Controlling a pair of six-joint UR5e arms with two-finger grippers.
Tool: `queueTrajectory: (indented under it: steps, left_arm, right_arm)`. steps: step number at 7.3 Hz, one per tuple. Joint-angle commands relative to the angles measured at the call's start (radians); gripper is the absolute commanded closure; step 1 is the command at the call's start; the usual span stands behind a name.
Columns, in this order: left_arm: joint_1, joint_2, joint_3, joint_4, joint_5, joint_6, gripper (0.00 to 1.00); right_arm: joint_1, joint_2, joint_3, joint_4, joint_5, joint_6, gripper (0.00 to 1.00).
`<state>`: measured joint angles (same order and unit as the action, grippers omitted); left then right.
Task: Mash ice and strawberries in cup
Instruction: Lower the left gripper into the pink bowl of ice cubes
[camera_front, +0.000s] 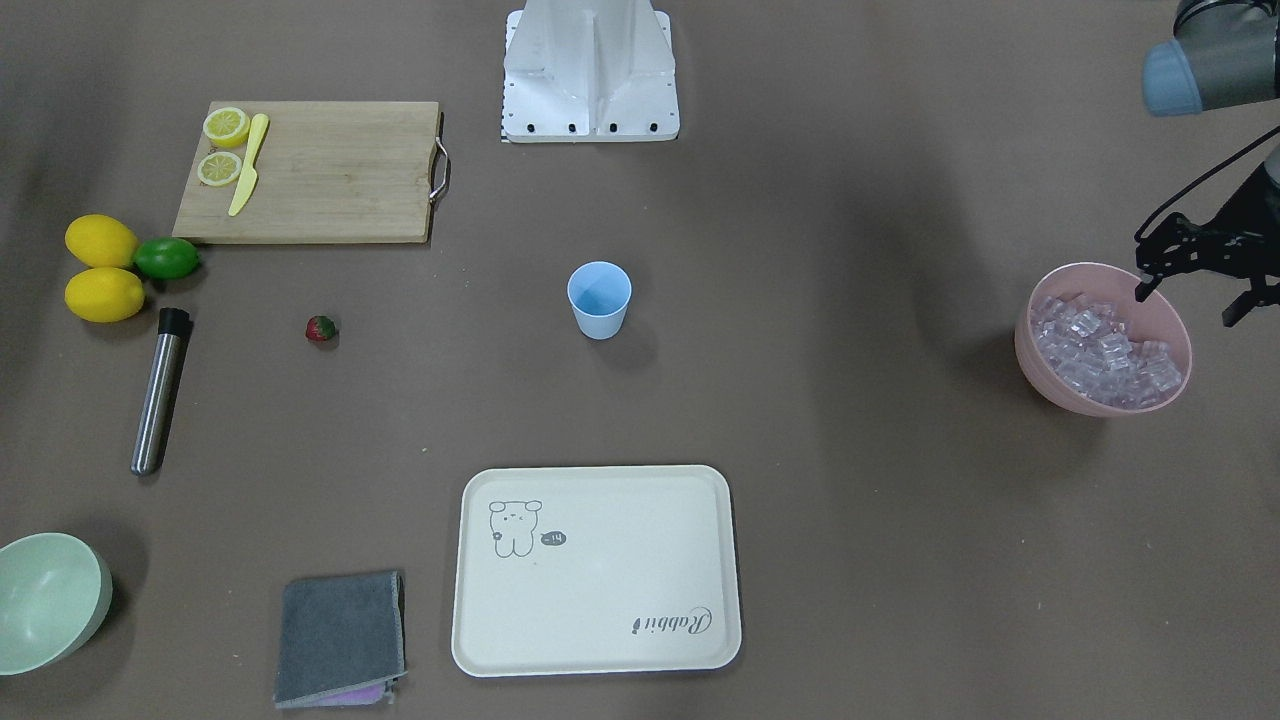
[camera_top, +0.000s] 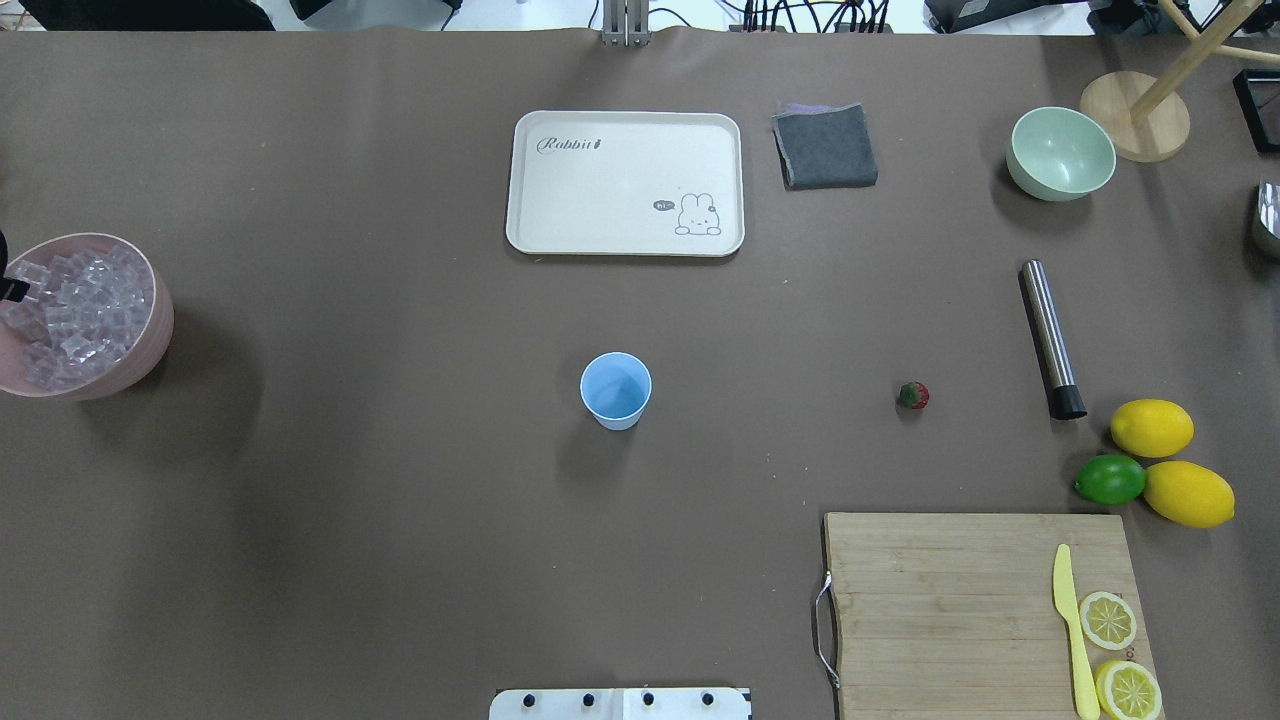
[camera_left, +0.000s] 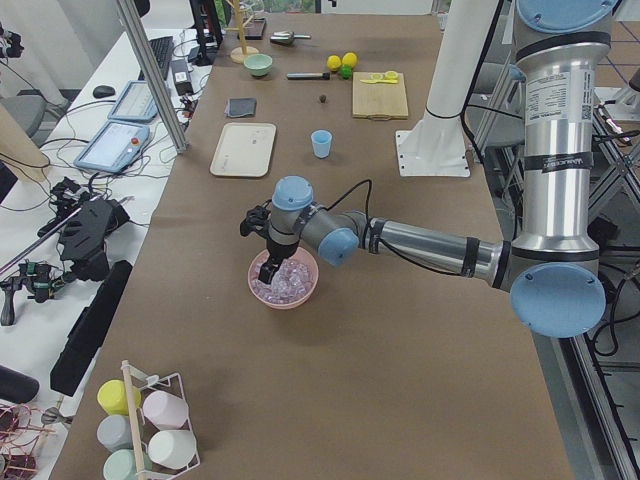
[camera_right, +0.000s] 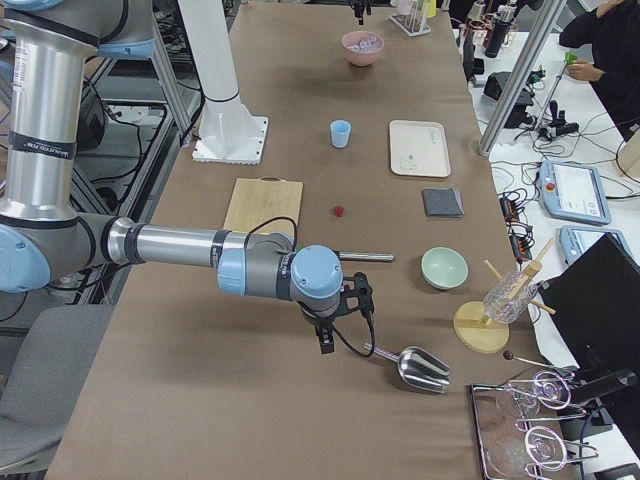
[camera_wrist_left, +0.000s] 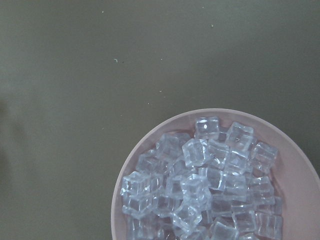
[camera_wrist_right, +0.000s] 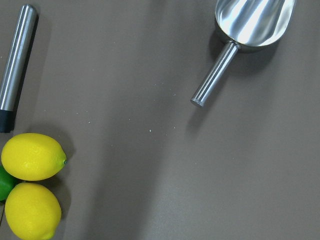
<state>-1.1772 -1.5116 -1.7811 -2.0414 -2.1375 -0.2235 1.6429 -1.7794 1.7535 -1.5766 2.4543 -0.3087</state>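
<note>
The light blue cup (camera_front: 599, 298) stands upright and empty mid-table, also in the overhead view (camera_top: 615, 390). The tiny red strawberry (camera_front: 320, 329) lies on the table apart from it, also overhead (camera_top: 913, 395). The ice (camera_front: 1105, 350) fills a pink bowl (camera_front: 1030, 350) at the table's end; it shows close in the left wrist view (camera_wrist_left: 205, 180). My left gripper (camera_front: 1188, 305) is open and empty, one fingertip over the bowl's far rim. My right gripper (camera_right: 325, 340) hovers over bare table near a steel scoop (camera_right: 415, 368); it is open.
A steel muddler (camera_front: 160, 390), two lemons (camera_front: 102, 268) and a lime (camera_front: 167, 258) lie near the strawberry. A cutting board (camera_front: 330, 170) holds lemon halves and a yellow knife. A cream tray (camera_front: 600, 570), grey cloth (camera_front: 340, 638) and pale green bowl (camera_front: 50, 600) sit along the far edge.
</note>
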Motion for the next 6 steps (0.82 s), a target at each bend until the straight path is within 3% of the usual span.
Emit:
queueTrajectory:
  steps: [1,6]
  left_arm:
    - [0.062,-0.015,0.011,-0.022,0.095,-0.005,0.03]
    - [0.087,-0.087,0.101,-0.025,0.108,-0.007,0.06]
  right_arm:
    - [0.000,0.002,-0.002,0.000,0.000,0.000,0.00]
    - [0.000,0.000,-0.003,0.000,0.000,0.007,0.00]
